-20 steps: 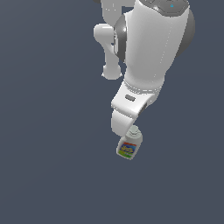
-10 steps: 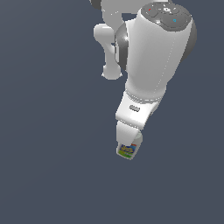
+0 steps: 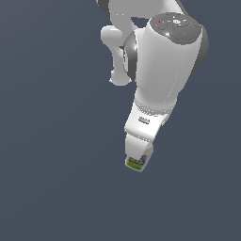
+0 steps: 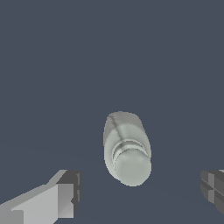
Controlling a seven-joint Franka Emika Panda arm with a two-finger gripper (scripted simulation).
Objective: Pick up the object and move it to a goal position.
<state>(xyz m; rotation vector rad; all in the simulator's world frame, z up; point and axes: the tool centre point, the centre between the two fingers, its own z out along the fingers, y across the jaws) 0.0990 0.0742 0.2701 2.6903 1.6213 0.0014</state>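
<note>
The object is a small white-grey bottle [image 4: 127,148] with a round cap, standing on the dark floor. The wrist view looks down on its cap. My gripper [image 4: 141,190] is open, one finger [image 4: 65,192] on one side of the cap and the other finger [image 4: 214,187] far off on the opposite side, neither touching it. In the exterior view the hand [image 3: 142,126] hangs straight over the bottle and hides its top. Only the lower part with the coloured label [image 3: 136,163] shows beneath the hand.
The white arm [image 3: 164,66] rises toward the top of the exterior view. Around the bottle there is only flat dark grey-blue floor [image 3: 56,179].
The hand has come down over the bottle, hiding its cap and shoulders in the exterior view. The bottle stays in the same spot.
</note>
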